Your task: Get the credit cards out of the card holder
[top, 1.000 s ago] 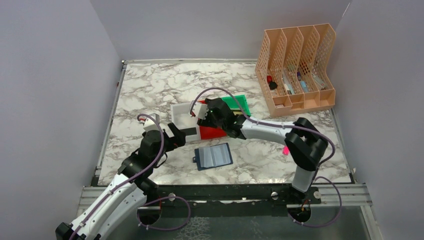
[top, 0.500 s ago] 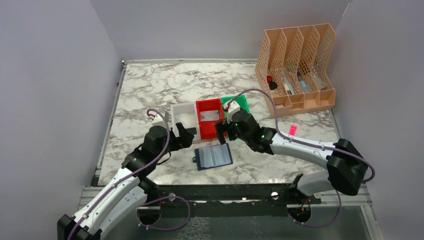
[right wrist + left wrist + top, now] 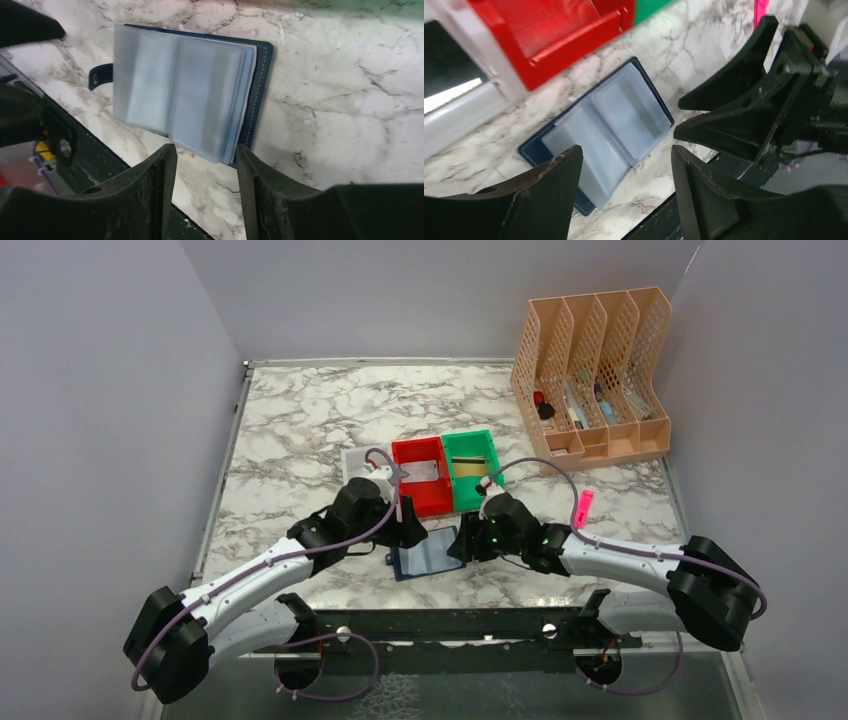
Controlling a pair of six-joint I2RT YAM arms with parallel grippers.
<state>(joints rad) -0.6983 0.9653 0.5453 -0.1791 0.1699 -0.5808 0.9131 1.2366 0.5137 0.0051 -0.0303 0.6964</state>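
Our left hand (image 3: 410,533) and right hand (image 3: 462,543) hover open over the card holder (image 3: 428,558); credit cards (image 3: 420,472) lie in bins (image 3: 430,504); leftovers, we cannot tell.

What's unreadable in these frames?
- Card holder sleeves: cloudy in both wrist views, so I cannot tell whether any cards remain inside.
- Card holder, top view: the jaws of both arms cover its left and right edges.
- White bin: mostly behind the left arm from above, cut off by the left wrist frame edge.
- Organizer contents: too small to identify.
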